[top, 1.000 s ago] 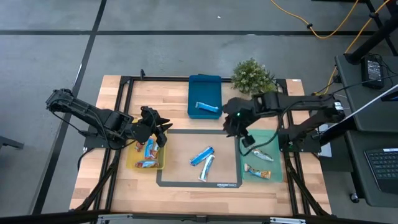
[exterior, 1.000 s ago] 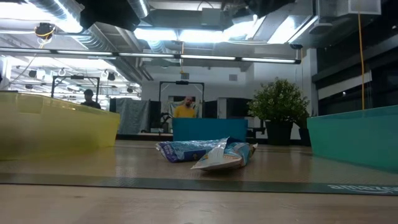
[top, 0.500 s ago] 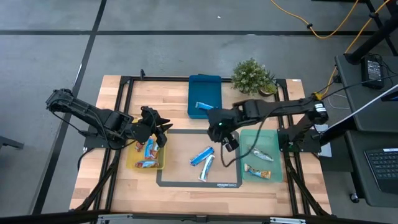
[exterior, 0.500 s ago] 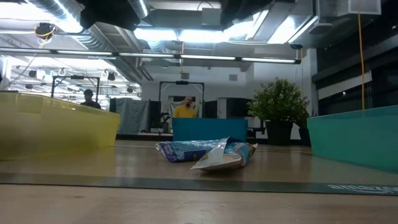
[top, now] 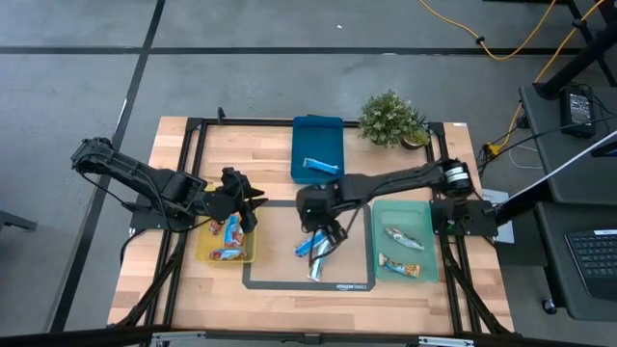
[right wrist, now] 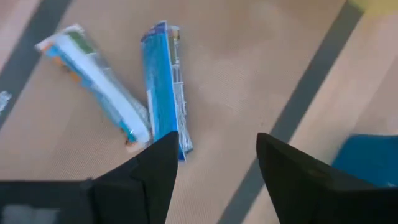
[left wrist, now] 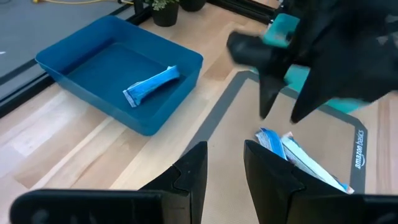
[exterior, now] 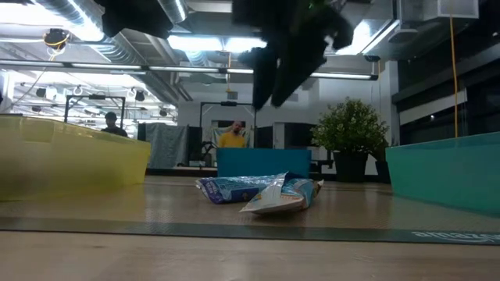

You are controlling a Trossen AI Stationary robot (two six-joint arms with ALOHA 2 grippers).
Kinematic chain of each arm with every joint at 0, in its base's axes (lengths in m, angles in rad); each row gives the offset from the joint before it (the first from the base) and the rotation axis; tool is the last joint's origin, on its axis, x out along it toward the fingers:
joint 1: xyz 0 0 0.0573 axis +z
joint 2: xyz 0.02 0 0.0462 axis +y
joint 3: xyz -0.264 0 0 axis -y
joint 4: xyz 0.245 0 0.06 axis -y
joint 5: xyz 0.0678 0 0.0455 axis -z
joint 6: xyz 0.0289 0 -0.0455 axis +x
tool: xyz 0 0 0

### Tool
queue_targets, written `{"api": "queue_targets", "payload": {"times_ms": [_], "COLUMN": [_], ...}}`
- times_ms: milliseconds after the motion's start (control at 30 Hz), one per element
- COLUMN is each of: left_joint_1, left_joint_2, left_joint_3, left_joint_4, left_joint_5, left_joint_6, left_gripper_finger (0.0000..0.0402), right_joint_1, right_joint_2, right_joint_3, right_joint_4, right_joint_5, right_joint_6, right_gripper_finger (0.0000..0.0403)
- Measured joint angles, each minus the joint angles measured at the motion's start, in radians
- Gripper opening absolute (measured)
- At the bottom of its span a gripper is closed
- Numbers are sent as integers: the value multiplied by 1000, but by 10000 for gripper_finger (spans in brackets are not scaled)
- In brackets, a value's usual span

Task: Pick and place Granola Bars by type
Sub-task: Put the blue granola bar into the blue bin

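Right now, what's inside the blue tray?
One blue-and-white granola bar lies in the blue tray, toward its near end. The rest of its floor shows bare; nothing covers it.

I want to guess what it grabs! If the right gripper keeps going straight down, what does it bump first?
Probably the shiny blue-and-white wrapped granola bar on the grey-bordered mat. The right gripper hangs open just above it, though its height is hard to judge.
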Motion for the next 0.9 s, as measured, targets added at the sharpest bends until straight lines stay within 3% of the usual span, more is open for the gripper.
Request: {"api": "queue_targets", "payload": {"times_ms": [300,533,900], "left_joint_1": [0,0,0], "left_joint_2": [0,0,0], "left_joint_3": [0,0,0], "left_joint_4": [0,0,0], "left_joint_5": [4,4,4], "left_joint_6": [4,7,5], "left_gripper_finger": [98,98,98], "right_joint_1": [47,60,67], "right_joint_2": [118,177,243], "right_joint_3": [0,-1,-1], "right_joint_4": [75,98,173], "right_joint_5": [-5,-99,-100], "right_joint_6": [88,139,152], "right_gripper_finger": [218,218,218]}}
